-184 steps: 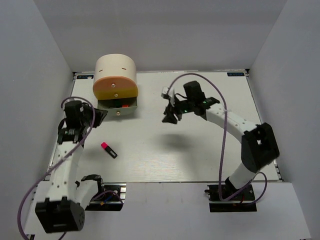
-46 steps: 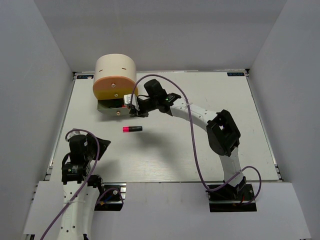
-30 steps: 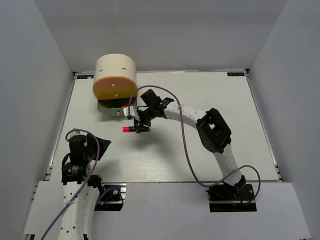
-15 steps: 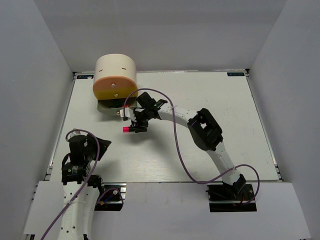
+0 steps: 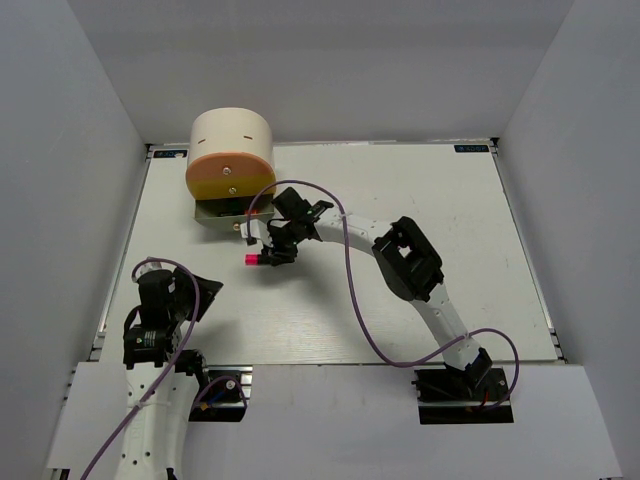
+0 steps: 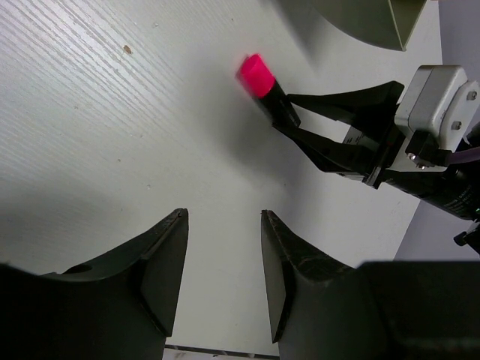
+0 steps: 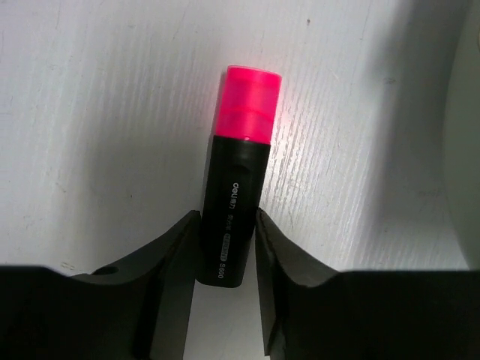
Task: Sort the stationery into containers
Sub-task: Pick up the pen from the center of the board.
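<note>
A black marker with a pink cap lies on the white table in front of the cream round cabinet. My right gripper is shut on the marker's black body, a finger pressed to each side, with the pink cap sticking out ahead. The marker and the right fingers also show in the left wrist view. My left gripper is open and empty, at the near left. The cabinet's orange drawer is shut and its darker lowest drawer stands out a little. Other stationery shows in that drawer.
The lowest drawer's grey-green corner shows at the top of the left wrist view. The right arm stretches across the middle of the table. Grey walls enclose the table on three sides.
The right gripper came from the middle of the table down to the marker and its fingers closed on the marker's body. The left arm has stayed still for the last 1.5 seconds.
</note>
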Available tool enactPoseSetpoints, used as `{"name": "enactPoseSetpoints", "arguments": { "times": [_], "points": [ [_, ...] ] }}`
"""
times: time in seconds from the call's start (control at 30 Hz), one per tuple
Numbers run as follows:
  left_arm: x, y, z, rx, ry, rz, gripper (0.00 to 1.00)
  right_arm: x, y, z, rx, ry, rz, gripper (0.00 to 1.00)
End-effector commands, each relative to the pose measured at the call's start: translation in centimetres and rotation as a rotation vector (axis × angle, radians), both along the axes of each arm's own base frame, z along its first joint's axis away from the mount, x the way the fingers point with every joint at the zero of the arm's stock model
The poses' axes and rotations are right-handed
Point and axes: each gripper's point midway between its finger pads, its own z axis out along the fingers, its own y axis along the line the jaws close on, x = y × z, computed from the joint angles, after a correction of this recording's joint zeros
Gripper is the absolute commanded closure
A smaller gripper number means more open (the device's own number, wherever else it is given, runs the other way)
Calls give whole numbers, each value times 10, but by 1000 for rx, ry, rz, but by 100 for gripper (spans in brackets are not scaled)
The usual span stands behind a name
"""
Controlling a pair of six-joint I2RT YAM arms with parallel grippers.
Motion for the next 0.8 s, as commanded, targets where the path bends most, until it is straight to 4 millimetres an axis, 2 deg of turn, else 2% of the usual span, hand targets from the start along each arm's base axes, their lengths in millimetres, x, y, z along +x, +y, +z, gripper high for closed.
{"name": "enactPoseSetpoints", "arguments": {
  "times": [0.0, 0.07, 0.1, 0.17, 0.2, 0.23, 0.27, 0.3, 0.37, 0.4, 0.47, 0.5, 0.6, 0.73, 0.77],
  "points": [
    [0, 0, 1, 7, 0, -8, 46, -18, -9, -13, -52, 37, 35, 62],
    [0, 0, 1, 7, 0, -8, 46, -24, -15, -16, -69, 51, 46, 70],
    [0, 0, 1, 7, 0, -8, 46, -27, -16, -13, -70, 51, 54, 78],
    [0, 0, 2, 7, -9, -8, 46, -37, -22, -14, -91, 79, 67, 87],
    [0, 0, 2, 7, -10, -8, 46, -38, -23, -1, -76, 75, 70, 91],
    [1, 0, 4, 8, -19, -8, 46, -41, -22, 5, -60, 92, 76, 98],
    [1, 0, 4, 8, -19, -8, 46, -44, -23, 10, -58, 104, 76, 100],
    [1, 0, 4, 8, -19, -8, 46, -44, -20, 35, -16, 90, 79, 100],
    [3, -1, 6, 3, -28, -15, 46, -43, -18, 52, 16, 101, 59, 100],
    [5, -1, 8, 4, -39, -15, 46, -40, -14, 81, 63, 68, 51, 100],
    [5, -3, 6, -3, -40, -24, 46, -35, -8, 105, 108, 52, 23, 100],
    [5, -3, 6, -3, -40, -24, 46, -30, -4, 130, 162, 8, 16, 100],
    [8, -3, 8, -2, -50, -24, 46, -13, 5, 166, 246, -82, -39, 100],
    [10, -2, 10, -1, -59, -24, 46, 26, 13, 187, 288, -217, -153, 100],
    [10, -2, 10, -1, -59, -24, 46, 34, 14, 185, 282, -238, -179, 100]
  ]
}}
